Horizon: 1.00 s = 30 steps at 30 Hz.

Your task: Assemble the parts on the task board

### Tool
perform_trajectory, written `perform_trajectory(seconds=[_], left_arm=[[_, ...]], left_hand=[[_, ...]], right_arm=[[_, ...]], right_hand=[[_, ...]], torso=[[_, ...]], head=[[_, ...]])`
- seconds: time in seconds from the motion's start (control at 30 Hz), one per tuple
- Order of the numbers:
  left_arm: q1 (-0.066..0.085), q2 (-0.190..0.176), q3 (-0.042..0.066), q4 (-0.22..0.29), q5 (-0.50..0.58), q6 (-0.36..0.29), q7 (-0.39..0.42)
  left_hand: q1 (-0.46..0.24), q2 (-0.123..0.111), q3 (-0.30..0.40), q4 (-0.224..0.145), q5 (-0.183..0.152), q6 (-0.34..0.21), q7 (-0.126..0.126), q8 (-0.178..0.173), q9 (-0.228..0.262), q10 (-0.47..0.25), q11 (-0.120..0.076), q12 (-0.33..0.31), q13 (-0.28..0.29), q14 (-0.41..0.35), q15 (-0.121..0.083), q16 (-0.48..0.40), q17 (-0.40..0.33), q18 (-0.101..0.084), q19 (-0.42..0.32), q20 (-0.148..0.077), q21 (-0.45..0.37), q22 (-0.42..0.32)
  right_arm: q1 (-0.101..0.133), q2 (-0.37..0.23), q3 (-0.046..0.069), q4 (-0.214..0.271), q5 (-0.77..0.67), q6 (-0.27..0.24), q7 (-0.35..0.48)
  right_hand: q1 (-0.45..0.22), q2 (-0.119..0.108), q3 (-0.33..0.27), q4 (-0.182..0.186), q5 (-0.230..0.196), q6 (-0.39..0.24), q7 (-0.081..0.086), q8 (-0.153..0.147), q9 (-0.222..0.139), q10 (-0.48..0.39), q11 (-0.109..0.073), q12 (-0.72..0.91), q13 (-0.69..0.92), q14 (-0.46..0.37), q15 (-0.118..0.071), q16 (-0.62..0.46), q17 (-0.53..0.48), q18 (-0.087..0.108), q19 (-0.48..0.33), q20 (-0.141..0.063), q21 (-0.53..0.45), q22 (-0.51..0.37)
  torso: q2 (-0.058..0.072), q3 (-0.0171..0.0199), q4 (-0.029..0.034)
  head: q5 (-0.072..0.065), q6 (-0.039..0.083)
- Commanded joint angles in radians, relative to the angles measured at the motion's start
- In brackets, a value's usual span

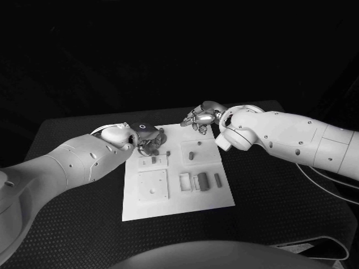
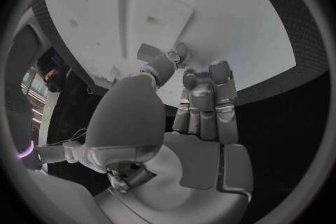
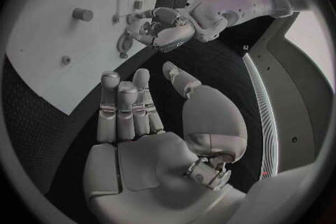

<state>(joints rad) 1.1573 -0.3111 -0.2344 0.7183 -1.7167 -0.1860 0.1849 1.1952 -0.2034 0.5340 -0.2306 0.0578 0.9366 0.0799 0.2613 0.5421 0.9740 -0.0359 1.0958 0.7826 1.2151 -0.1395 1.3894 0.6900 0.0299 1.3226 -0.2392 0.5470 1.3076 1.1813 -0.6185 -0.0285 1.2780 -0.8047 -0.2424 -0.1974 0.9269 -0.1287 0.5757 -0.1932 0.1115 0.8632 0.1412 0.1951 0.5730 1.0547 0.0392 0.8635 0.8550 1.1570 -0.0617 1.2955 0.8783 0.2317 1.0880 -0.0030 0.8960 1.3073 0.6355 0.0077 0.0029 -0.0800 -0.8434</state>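
Note:
The white task board (image 1: 179, 197) lies in the middle of the black table. My left hand (image 1: 147, 137) hovers over its far left corner, fingers curled in and pointing down at the board (image 2: 231, 28). A small grey part (image 2: 148, 51) lies on the board right by that thumb's tip; I cannot tell if they touch. My right hand (image 1: 203, 116) hangs above the board's far edge, its fingers (image 3: 122, 106) partly bent and part open, holding nothing. From the right wrist I also see the left hand (image 3: 164, 25) over the board (image 3: 42, 50), beside a round peg (image 3: 83, 14).
Several grey parts (image 1: 202, 180) lie in a row on the board's near right area, and a square block (image 1: 153, 185) sits at its near left. Black table (image 1: 74, 224) surrounds the board. A cable (image 1: 325, 188) runs along the table at the right.

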Motion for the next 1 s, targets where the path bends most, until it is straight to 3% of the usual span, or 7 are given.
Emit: perform_trajectory(seconds=[0.03,0.43,1.0], left_arm=[[-0.005,0.009,0.0,0.008,0.047,-0.009,0.02],[-0.003,-0.003,0.0,0.013,0.065,-0.001,0.025],[-0.004,0.013,0.0,-0.005,0.037,-0.004,0.015]], left_hand=[[-0.007,0.004,-0.006,0.0,0.003,0.003,0.002,0.006,0.002,-0.002,0.007,0.005,-0.002,0.007,0.0,0.004,0.001,0.03,0.007,0.001,0.006,0.022],[-0.008,0.018,-0.009,0.001,0.003,-0.01,0.006,-0.004,-0.004,-0.01,0.01,0.004,-0.006,0.0,0.003,0.002,0.002,0.031,0.001,0.005,0.005,0.022],[0.007,0.005,-0.011,-0.013,0.001,-0.039,-0.005,-0.022,-0.015,-0.01,0.001,0.007,-0.012,-0.001,-0.005,0.003,0.004,0.032,-0.001,0.004,0.008,0.022]], right_arm=[[0.0,0.0,0.001,0.002,-0.009,0.012,0.008],[0.0,-0.003,0.001,0.004,-0.009,0.014,0.007],[0.0,-0.001,0.001,0.003,-0.009,0.015,0.007]], right_hand=[[-0.011,0.0,0.002,-0.004,0.002,-0.006,0.012,0.004,0.0,-0.006,0.0,0.006,-0.002,0.002,-0.008,-0.003,-0.001,0.03,0.002,-0.002,-0.006,0.01],[-0.011,0.001,0.002,-0.005,0.002,-0.006,0.012,0.004,0.0,-0.006,0.0,0.006,-0.002,0.002,-0.008,-0.003,-0.001,0.03,0.002,-0.002,-0.006,0.01],[-0.011,0.001,0.002,-0.005,0.002,-0.006,0.012,0.005,0.0,-0.006,0.0,0.006,-0.002,0.002,-0.008,-0.003,-0.001,0.03,0.002,-0.002,-0.006,0.01]], torso=[[-0.001,0.0001,0.0004],[-0.001,-0.0005,0.0008],[0.0,-0.0005,-0.0003]], head=[[-0.001,-0.001],[-0.001,0.001],[-0.001,0.002]])
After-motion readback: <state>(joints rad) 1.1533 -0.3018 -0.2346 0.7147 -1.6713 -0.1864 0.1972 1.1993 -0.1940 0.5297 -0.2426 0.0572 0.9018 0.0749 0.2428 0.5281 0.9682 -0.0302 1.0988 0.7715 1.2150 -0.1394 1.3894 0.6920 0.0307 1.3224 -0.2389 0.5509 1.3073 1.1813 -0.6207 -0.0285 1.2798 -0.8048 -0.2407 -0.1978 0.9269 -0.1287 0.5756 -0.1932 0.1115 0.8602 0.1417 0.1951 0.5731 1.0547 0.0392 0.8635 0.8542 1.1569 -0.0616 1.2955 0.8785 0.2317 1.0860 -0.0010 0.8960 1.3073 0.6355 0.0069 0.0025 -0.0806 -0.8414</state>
